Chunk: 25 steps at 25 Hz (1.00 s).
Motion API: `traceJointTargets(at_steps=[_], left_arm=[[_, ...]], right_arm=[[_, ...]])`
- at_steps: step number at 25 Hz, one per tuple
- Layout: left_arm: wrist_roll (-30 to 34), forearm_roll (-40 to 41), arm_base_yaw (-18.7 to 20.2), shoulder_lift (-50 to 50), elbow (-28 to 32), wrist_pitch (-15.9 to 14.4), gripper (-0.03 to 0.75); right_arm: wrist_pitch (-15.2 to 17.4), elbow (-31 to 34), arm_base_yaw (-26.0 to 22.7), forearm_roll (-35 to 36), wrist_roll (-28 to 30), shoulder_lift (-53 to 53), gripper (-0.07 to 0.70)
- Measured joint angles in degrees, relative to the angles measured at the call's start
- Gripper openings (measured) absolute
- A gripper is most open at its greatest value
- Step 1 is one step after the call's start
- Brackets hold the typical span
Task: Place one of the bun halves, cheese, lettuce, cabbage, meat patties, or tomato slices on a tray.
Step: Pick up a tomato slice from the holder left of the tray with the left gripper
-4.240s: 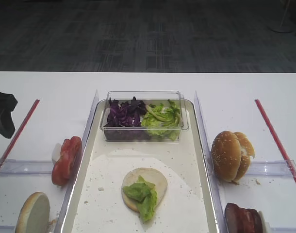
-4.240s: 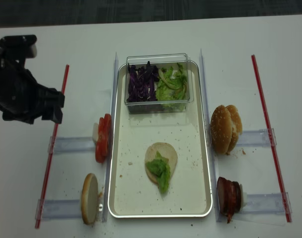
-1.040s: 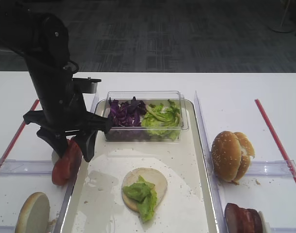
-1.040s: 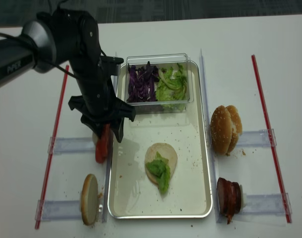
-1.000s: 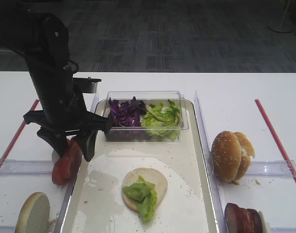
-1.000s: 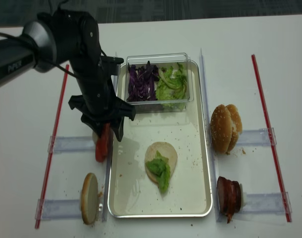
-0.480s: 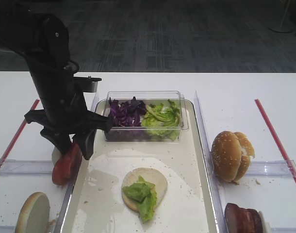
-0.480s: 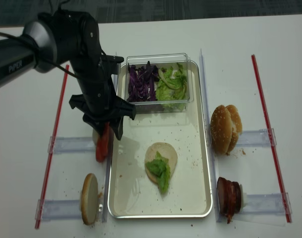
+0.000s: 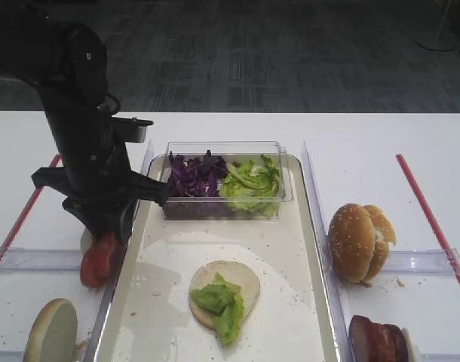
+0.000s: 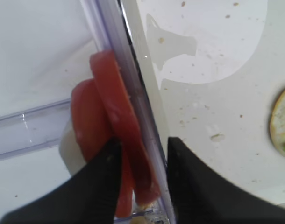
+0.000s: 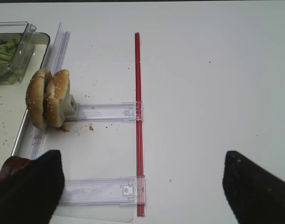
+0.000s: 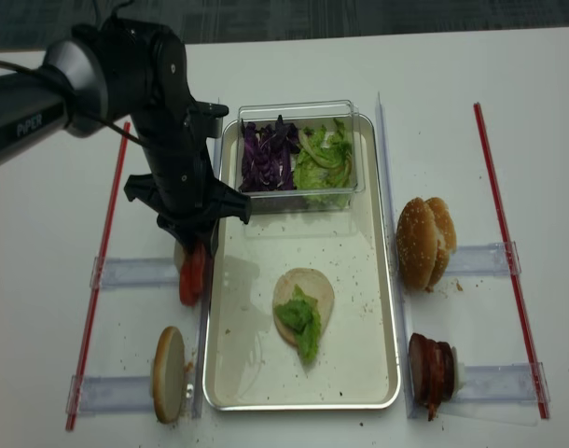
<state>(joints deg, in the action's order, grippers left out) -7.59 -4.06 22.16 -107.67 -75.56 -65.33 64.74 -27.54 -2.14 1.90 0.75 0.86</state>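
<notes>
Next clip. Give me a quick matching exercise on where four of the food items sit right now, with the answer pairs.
Things:
1. Cabbage
2. Tomato slices
3. Sesame bun tops
4. Flat bun with lettuce

Places:
A. On edge in the holder just left of the tray
B. Lying on the tray floor
C. In the clear tub at the tray's far end
D. On edge in the holder just right of the tray

Pairs: 1-C, 2-A, 3-D, 4-B
</notes>
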Motion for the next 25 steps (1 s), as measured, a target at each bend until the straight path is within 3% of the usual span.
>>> traceJointTargets(at_steps=[17,25], left_arm=[[-0.38,0.83,0.0,0.0,0.0,0.0,0.039],[-0.38,1.16,-0.71,0.0,-0.27,-0.34,0.029]], right_arm=[[0.0,0.0,0.0,0.0,0.0,0.0,0.697],[0.0,0.0,0.0,0.0,0.0,0.0,0.697]])
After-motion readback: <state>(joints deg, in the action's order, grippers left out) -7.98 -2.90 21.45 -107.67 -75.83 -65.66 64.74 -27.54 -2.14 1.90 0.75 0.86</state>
